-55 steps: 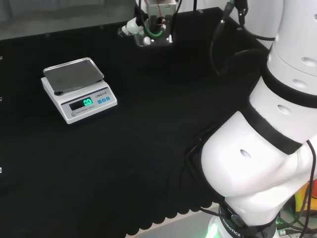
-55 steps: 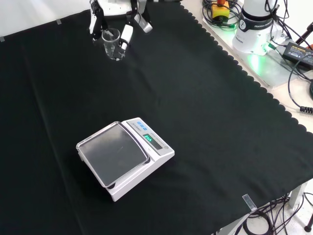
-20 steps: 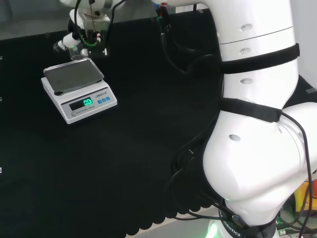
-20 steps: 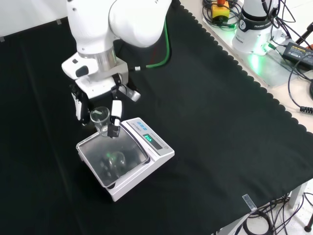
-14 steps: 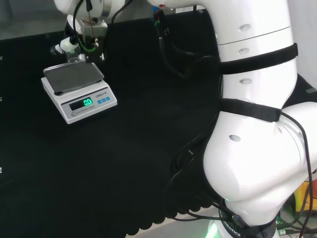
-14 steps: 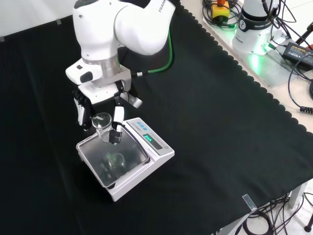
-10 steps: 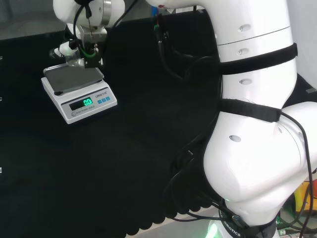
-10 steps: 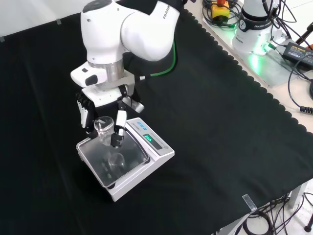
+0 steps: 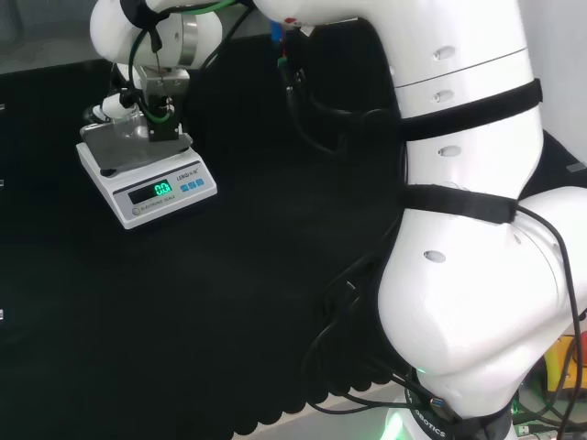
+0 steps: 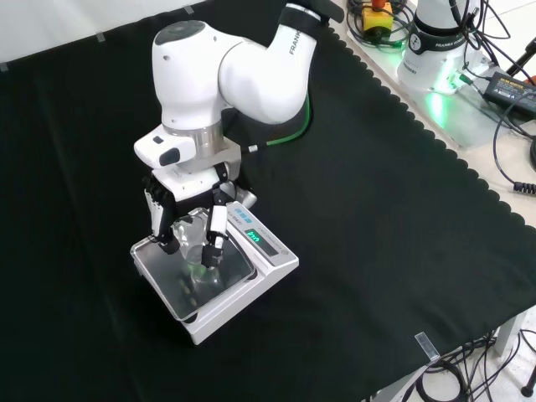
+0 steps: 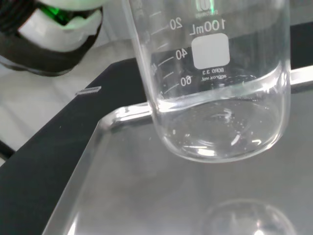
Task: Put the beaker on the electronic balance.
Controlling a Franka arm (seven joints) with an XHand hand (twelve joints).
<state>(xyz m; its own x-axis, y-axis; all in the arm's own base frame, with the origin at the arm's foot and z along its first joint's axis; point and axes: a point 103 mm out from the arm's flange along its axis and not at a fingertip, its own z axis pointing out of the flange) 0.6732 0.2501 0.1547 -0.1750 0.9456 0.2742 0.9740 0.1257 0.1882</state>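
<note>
A black and white robot hand [image 10: 188, 219], its fingers [image 10: 217, 226] curled round a small clear glass beaker [image 10: 198, 245], holds the vessel directly above the steel weighing pan of a white electronic balance [image 10: 266, 255] on a bench draped in black cloth [image 10: 377, 209]. In the wrist view the clear glass beaker [image 11: 215, 78] hangs upright with its base just off the pan [image 11: 117, 196], its reflection showing in the metal beneath, so it is judged not yet set down. To finish the step well, the hand should lower the beaker straight and level until the base rests flat near the pan's middle, then uncurl the fingers outward without brushing the glass or leaning on the pan, which would disturb the reading. From the head view the hand [image 9: 152, 112] stands above the balance [image 9: 147, 170], and the glass between the fingers can be faintly made out there. The arm's large white link sits above the wrist in the front view, the beaker's rim is cut off in the wrist view, and whether the beaker holds any liquid cannot be told
</note>
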